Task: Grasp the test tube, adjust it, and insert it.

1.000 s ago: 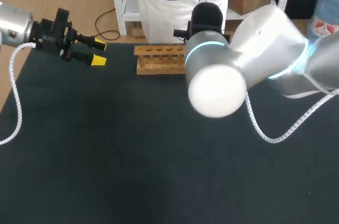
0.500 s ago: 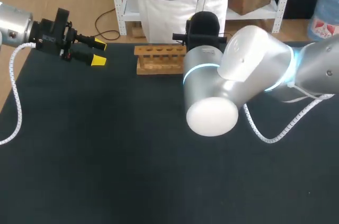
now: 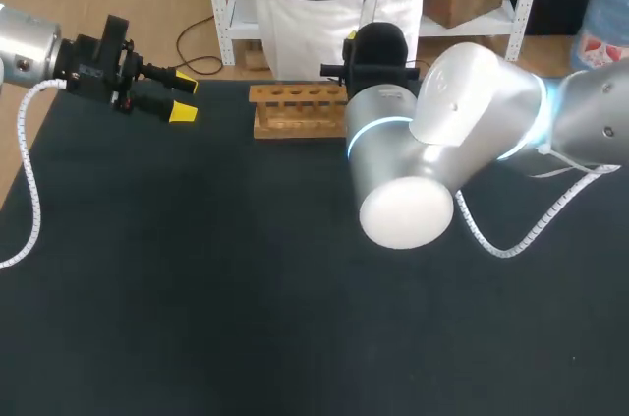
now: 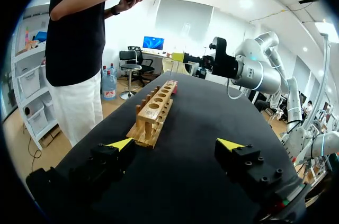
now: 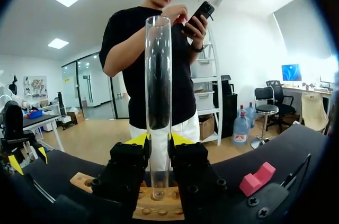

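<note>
- Wooden rack at the far edge of the dark counter, lying lengthwise across the head view, with a single row of round holes along its top; taken as the landmark for everything below.
- Test tube of clear glass, standing upright directly above the rack's row of holes, toward the rack's right end.
- Gripped by the right tool, closed on the tube from two sides with both yellow tips against the glass; held low on its length, with most of the tube rising free above the fingers and a short piece reaching down below them.
- Rounded lower end of the tube right at the rack's top board, lined up with one hole; already inside that hole or just over it: cannot tell.
- Right arm coming in from beyond the rack's right end, its bulky wrist hanging over that end and the tool's black body showing above the wrist in the head view, with the tube's upper part rising above it.
- Pink block on the counter just beyond the rack's right end, apart from the tube and the tool.
- Left tool open, fingers spread wide with nothing between them; hovering well beyond the rack's left end, pointing along the rack's length toward the right arm.
- In the left wrist view, rack stretching away ahead of the open fingers, touching neither.
</note>
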Robot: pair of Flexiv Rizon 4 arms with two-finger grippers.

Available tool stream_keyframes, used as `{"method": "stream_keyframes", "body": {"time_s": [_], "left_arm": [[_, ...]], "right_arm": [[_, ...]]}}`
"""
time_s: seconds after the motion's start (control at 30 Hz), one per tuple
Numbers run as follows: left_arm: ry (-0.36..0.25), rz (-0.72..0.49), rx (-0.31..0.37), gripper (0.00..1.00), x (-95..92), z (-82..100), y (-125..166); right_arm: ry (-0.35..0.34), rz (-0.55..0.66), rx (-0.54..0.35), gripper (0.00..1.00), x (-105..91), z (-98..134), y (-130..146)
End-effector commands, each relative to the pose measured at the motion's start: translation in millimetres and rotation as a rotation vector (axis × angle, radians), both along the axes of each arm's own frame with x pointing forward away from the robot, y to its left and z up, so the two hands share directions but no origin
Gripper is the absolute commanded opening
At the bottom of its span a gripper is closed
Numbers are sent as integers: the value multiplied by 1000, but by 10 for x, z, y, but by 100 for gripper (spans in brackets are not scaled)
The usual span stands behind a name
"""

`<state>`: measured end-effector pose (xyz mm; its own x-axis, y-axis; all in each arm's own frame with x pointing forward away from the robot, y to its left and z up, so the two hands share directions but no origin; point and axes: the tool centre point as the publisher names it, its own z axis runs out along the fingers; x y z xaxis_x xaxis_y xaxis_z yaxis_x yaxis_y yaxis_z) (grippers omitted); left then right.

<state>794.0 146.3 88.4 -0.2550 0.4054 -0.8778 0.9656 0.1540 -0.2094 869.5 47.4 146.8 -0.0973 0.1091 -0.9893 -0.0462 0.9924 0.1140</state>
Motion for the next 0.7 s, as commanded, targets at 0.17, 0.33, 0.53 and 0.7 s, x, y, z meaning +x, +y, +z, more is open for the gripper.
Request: {"method": "stream_keyframes", "body": {"time_s": [0.17, 0.33, 0.53, 0.7], "left_arm": [[0, -2, 0, 100, 8, -8, 2], [0, -2, 0, 100, 8, -8, 2], [0, -2, 0, 100, 8, -8, 2], [0, -2, 0, 100, 8, -8, 2]], "right_arm": [[-1, 16, -5, 0, 89, -76, 27], [6, 19, -9, 0, 99, -128, 36], [14, 18, -14, 0, 128, -193, 41], [28, 19, -19, 0, 149, -258, 47]]}}
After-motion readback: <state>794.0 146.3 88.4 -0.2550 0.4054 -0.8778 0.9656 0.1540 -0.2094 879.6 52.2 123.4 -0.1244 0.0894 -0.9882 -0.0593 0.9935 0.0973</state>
